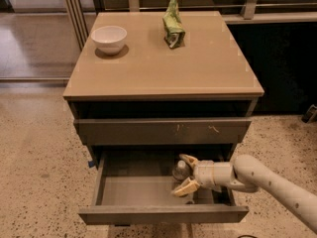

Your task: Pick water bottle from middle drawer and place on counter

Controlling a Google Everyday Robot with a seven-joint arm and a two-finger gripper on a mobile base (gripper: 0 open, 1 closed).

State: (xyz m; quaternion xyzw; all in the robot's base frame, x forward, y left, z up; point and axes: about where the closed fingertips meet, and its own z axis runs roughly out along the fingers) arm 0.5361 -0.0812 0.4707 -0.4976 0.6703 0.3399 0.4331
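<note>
The water bottle (180,171), clear with a pale cap, stands in the right half of the open middle drawer (163,215). My gripper (185,174) reaches into the drawer from the right on a white arm. Its tan fingers (185,187) are spread, one behind and one in front of the bottle, close around it; I cannot tell whether they touch it. The tan counter (163,71) tops the cabinet above.
A white bowl (109,37) sits at the counter's back left and a crumpled green bag (173,25) at its back middle. A shut drawer front with pale scratches (163,131) overhangs the open drawer. Speckled floor surrounds the cabinet; a dark cabinet stands to the right.
</note>
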